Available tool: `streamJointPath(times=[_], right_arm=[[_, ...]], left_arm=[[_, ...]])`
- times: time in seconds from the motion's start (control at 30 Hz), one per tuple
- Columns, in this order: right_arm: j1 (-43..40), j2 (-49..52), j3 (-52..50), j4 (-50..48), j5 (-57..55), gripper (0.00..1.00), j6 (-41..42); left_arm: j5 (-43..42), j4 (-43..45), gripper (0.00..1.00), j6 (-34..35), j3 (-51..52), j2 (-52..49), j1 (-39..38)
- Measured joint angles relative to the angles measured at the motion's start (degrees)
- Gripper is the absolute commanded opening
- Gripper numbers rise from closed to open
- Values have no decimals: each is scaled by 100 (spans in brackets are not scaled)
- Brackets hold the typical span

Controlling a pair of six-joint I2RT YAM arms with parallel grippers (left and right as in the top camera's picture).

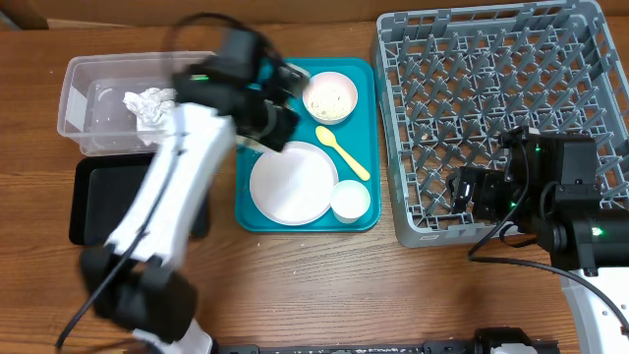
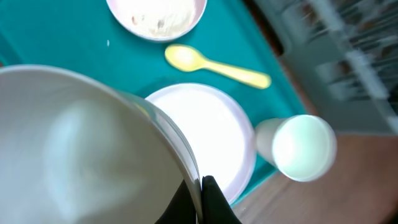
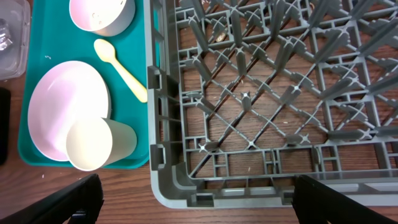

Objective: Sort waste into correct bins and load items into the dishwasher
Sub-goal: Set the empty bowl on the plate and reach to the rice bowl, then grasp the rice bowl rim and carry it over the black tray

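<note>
Gripping white bowl (image 2: 74, 155) by rim, left gripper (image 2: 200, 190) likely is about to set it down on the tray; right gripper (image 3: 198, 183) open, empty.

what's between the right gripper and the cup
Only the rack, by its left wall. The open right gripper is over the rack's near left corner, and the cup sits just past that wall on the tray's near right corner, beside the plate. Nothing else visible lies between them.
</note>
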State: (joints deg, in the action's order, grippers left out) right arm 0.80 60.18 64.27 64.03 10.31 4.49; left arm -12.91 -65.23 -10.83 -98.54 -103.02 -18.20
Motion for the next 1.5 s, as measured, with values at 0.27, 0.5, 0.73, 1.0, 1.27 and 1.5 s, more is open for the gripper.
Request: streamJointPath(times=[0.27,0.5,0.73,1.0,1.27,1.5], right_arm=[[-2,0,0,0,0,100,0],[-2,0,2,-2,0,100,-4],[-2,0,0,-2,0,100,-2],[-2,0,0,-7,0,100,2],[0,0,0,-11,0,100,-2],[-2,0,0,-15,0,100,-2]], left_arm=[[673,63,4,474,81,-1543,-708],[833,31,25,516,81,-1969,-1104],[756,-317,76,649,-15,-2124,-1097],[1064,365,70,162,-1825,-2175,-918],[1128,1821,57,-1084,-1816,-2559,-918],[1060,1598,57,-1320,-1803,-3032,-920]])
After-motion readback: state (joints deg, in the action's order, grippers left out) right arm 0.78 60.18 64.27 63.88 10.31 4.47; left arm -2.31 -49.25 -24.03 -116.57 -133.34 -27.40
